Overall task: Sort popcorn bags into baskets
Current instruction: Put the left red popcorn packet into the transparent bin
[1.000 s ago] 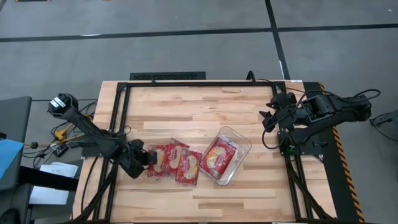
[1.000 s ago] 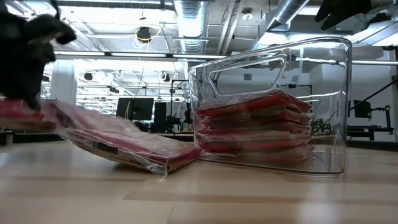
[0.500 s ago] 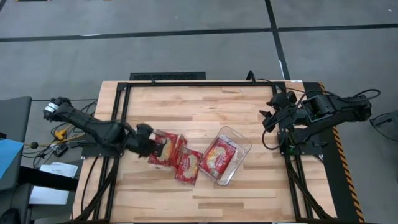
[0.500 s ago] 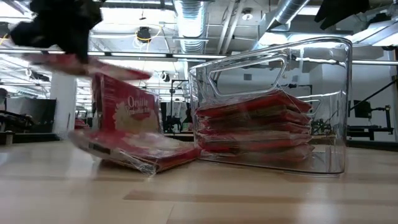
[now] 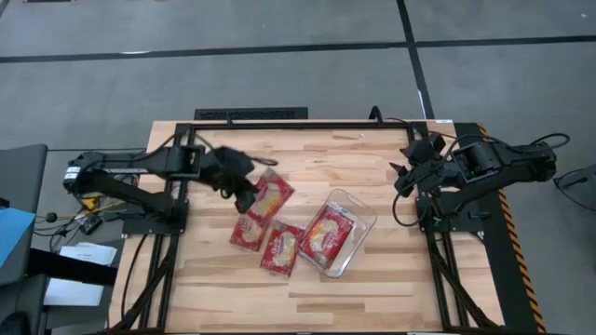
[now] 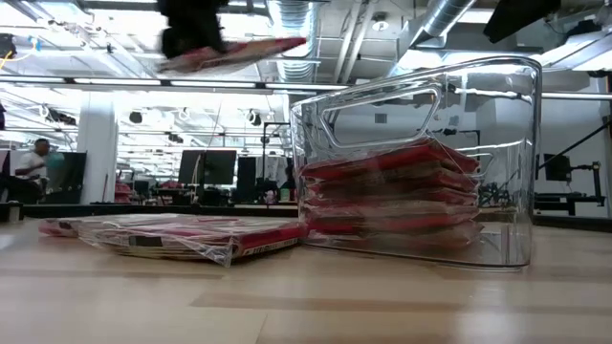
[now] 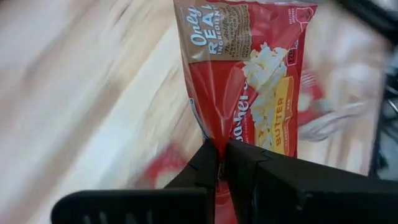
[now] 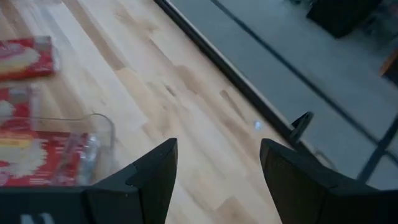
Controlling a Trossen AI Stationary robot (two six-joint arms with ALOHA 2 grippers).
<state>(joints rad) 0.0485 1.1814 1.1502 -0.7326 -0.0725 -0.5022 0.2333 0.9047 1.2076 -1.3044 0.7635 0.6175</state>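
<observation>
Transfer step in hand: left gripper point(image 5: 244, 189), jaws clenched on a popcorn bag point(image 5: 268, 197), holds it above the tabletop point(image 5: 307, 154), at ten o'clock from the basket point(image 5: 363, 212). Next: carry over the basket, release. Right gripper point(image 5: 402, 175) waits, jaws released.

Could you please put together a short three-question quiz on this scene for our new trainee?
1. True or false: the left claw is shut on a bag held above the table.
2. How many bags lie flat on the table outside the tub?
3. The right claw is: A) open and empty, B) shut on a bag, C) inside the tub.

Key: 1 true. 2 two, side by side next to the tub. 3 A; it waits at the table's right edge.
</observation>
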